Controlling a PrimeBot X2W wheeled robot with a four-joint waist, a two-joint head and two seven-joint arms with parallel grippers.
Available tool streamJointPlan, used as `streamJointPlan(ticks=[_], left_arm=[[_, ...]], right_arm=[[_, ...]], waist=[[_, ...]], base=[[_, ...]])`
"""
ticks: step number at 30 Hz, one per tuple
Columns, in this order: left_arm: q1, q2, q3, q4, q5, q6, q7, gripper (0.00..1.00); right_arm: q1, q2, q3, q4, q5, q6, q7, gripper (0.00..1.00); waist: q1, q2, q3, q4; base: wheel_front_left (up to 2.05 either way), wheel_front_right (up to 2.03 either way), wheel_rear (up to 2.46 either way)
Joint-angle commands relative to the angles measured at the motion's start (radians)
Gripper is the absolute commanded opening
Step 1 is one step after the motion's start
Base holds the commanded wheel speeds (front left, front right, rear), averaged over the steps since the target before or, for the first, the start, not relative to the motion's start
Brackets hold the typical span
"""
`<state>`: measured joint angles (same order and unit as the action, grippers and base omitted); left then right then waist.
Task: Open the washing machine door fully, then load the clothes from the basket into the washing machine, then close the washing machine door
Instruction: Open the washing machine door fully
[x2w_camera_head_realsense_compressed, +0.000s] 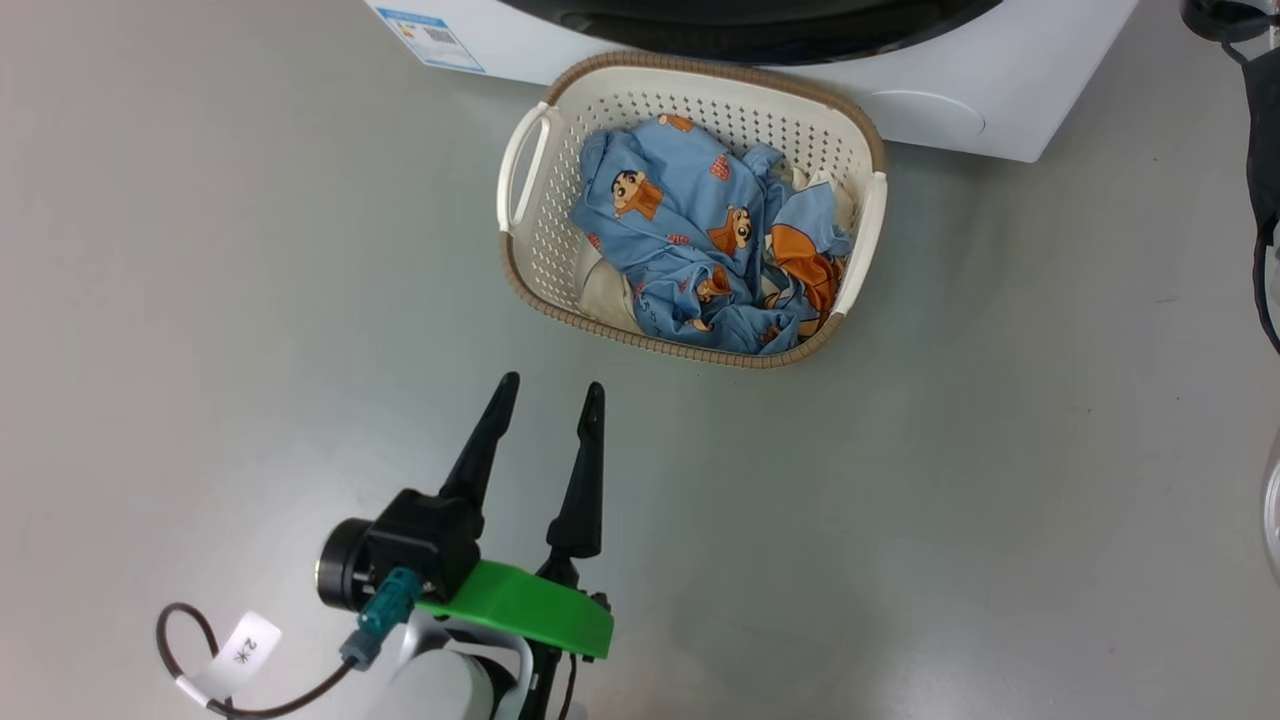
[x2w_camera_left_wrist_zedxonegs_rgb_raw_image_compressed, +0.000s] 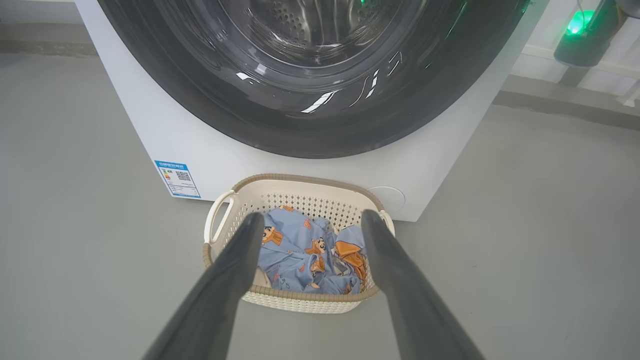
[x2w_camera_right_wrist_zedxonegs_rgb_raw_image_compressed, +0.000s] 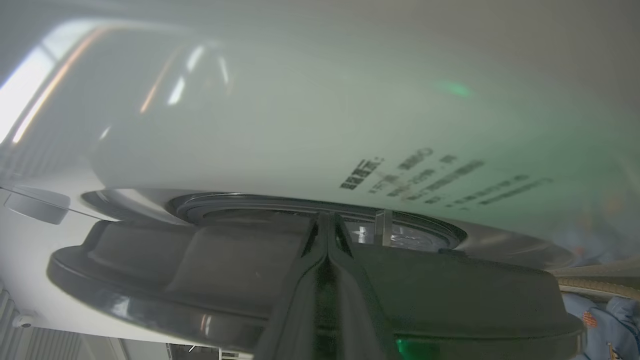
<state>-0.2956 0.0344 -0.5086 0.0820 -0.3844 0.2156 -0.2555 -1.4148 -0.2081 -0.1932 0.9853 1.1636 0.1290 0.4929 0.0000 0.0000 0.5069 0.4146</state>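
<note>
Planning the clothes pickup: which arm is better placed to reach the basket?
Left. The left gripper is open and points at the basket, clothes framed between its fingers; the right gripper is shut, aimed elsewhere.

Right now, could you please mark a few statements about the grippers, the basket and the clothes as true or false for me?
1. The left gripper is open. True.
2. The basket is empty. False: the clothes lie in it.
3. The basket stands on the floor before the washing machine. True.
4. The right gripper is spread wide. False: its fingers are shut together.
5. The left gripper holds a garment. False: it holds nothing, short of the basket.
</note>
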Motion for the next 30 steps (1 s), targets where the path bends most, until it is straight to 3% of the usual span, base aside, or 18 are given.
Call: streamJointPlan(ticks=[1,10,30], left_arm=[[-0.014,0.016,0.029,-0.025,0.001,0.004,-0.006,1.0],[-0.01,0.016,0.02,-0.026,-0.005,0.008,-0.006,1.0],[-0.002,0.016,0.029,-0.004,0.002,0.004,-0.006,1.0]], right_arm=[[-0.035,0.038,0.012,-0.006,-0.007,0.002,0.018,0.0],[-0.055,0.04,-0.011,0.064,0.025,0.002,0.071,0.0],[0.034,0.052,0.008,0.051,0.043,0.002,0.12,0.0]], waist=[[0.0,0.0,-0.001,0.001],[0.0,0.0,-0.009,0.005],[0.0,0.0,-0.057,-0.003]], base=[[0.0,0.0,0.0],[0.0,0.0,0.0],[0.0,0.0,0.0]])
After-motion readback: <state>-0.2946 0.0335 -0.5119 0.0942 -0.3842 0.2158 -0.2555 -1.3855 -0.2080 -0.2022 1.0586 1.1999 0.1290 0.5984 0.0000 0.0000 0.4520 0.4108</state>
